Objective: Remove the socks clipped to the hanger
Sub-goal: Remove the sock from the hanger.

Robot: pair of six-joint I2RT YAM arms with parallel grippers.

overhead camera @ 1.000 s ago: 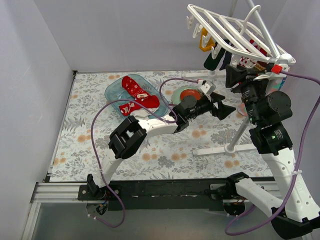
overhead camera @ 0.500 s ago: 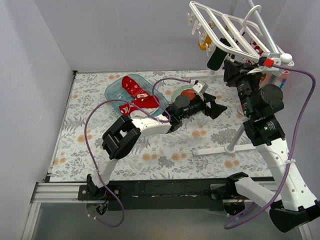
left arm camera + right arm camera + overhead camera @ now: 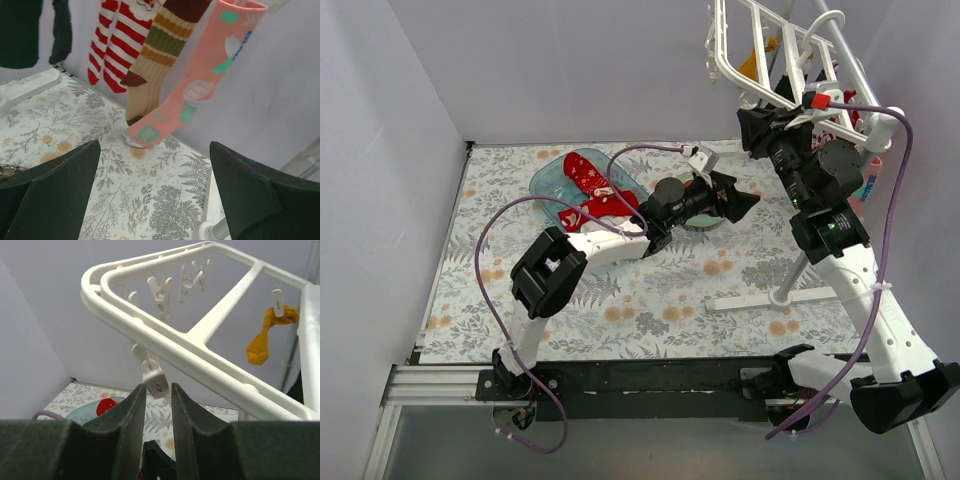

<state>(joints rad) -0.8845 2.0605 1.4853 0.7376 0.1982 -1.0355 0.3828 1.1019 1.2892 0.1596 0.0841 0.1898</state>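
Note:
The white hanger [image 3: 723, 62] stands tilted steeply at the back right on a white stand. In the right wrist view its thick bar [image 3: 200, 357] crosses overhead and a mustard yellow sock [image 3: 267, 335] hangs from a far clip. My right gripper [image 3: 156, 386] is raised under the hanger [image 3: 756, 112], its fingers nearly together on a dangling white clip [image 3: 154, 377]. My left gripper [image 3: 732, 195] is open and empty, well above the mat. It faces hanging socks: dark navy [image 3: 20, 30], red-and-white striped [image 3: 112, 45], tan striped [image 3: 155, 60] and pale pink [image 3: 195, 85].
A blue translucent tub [image 3: 548, 180] at the back left holds red socks [image 3: 590, 175]. The stand's pole [image 3: 800, 260] and foot [image 3: 760, 298] rise from the flowered mat to the right of centre. Grey walls close in left, back and right.
My right gripper has moved left and the hanger has tipped from nearly flat to steeply tilted. My left gripper has drawn back to the left and turned up a little.

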